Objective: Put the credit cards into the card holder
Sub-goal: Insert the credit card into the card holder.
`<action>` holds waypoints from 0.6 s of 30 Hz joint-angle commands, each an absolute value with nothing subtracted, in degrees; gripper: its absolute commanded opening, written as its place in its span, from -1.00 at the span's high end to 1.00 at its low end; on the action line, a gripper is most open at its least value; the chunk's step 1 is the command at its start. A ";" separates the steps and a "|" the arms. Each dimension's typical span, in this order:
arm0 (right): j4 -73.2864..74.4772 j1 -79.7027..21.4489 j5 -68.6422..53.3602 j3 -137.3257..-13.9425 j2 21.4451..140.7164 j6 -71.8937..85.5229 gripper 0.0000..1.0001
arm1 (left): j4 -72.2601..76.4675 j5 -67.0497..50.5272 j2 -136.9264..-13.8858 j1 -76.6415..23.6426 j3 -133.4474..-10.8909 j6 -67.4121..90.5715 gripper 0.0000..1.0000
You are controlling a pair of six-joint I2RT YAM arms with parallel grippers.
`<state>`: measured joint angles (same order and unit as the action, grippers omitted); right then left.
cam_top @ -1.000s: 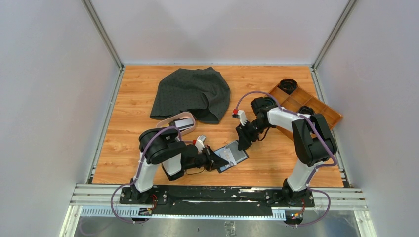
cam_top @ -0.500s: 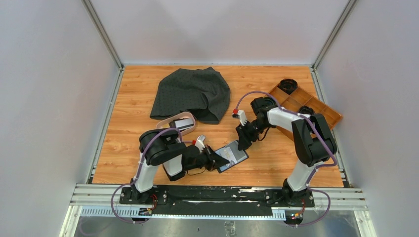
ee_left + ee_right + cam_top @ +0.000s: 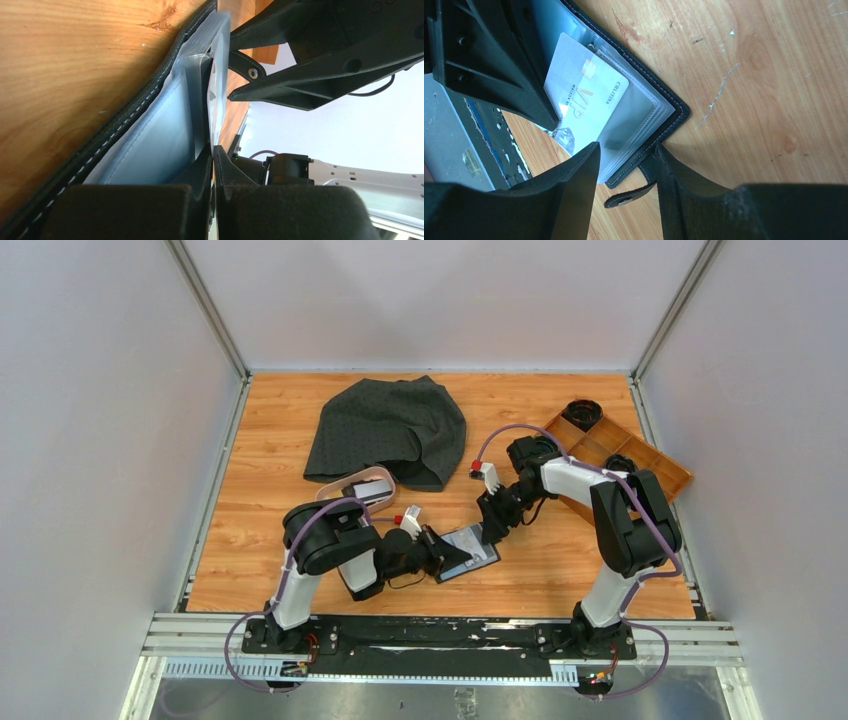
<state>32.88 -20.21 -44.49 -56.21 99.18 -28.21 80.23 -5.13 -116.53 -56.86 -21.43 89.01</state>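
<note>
A white VIP credit card (image 3: 584, 95) is clamped in the left gripper (image 3: 213, 150), one end inside the open card holder (image 3: 659, 107) on the table (image 3: 270, 490); the right gripper (image 3: 626, 150) is spread astride its edge.

left hand (image 3: 213, 153) pinches a card (image 3: 214, 100) edge-on at the card holder (image 3: 150, 140) pocket.
</note>
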 commanded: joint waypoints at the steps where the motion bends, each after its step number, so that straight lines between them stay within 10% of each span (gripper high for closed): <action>1: 35.33 -21.36 -44.34 -56.77 99.42 -28.96 0.03 | 77.83 -2.88 -115.92 -57.39 -21.62 87.43 1.00; 18: 37.04 -20.68 -39.96 -58.10 94.60 -29.74 -0.26 | 67.30 -4.83 -110.52 -57.54 -20.74 84.16 0.24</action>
<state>34.87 -20.25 -43.22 -56.86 98.15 -28.36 71.75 -5.30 -111.68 -57.14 -22.06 86.74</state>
